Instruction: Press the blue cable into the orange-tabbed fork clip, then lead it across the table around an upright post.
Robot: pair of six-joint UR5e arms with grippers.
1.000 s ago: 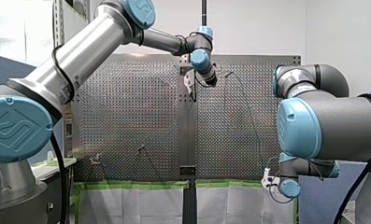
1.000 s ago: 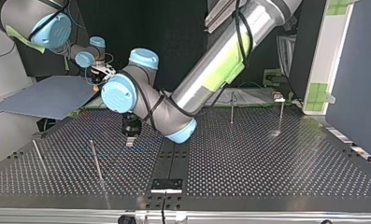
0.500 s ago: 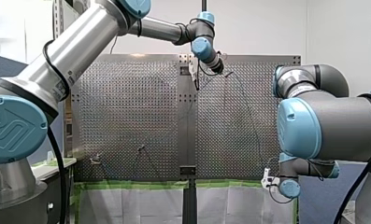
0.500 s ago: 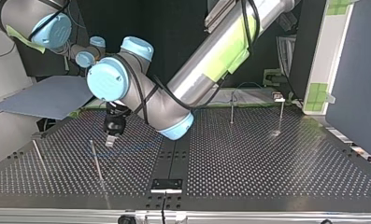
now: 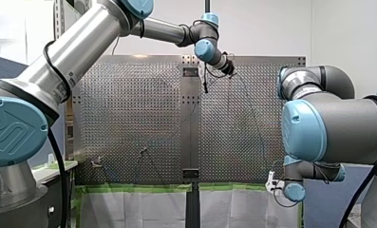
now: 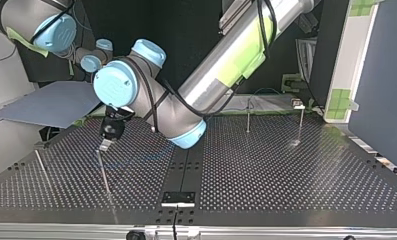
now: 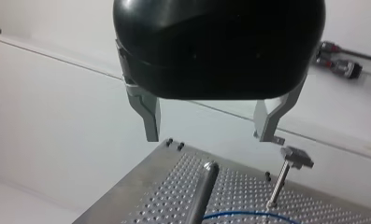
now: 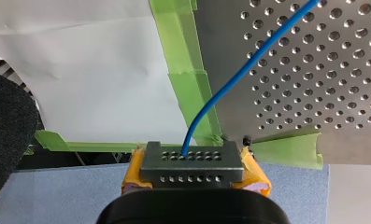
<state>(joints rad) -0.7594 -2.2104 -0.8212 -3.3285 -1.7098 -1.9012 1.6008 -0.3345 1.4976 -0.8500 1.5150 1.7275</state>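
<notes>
Under left gripper (image 7: 210,138), between its wide-open, empty fingers (image 7: 150,116): post (image 7: 203,196); cable (image 7: 239,215) curves on table (image 7: 141,205) beside post; right gripper (image 8: 195,163) clamped on grey metal block at cable's end; step judged: reaching for cable before routing round post; clipping cannot be told; next: descend beside post, pinch cable without knocking post; against half-second ago, left gripper nearer post's tip.

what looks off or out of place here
Nothing broken or spilled. Only the green tape along the table edge looks untidy: its strips overlap crookedly and one end juts out. The blue cable runs cleanly into my right claw.
</notes>
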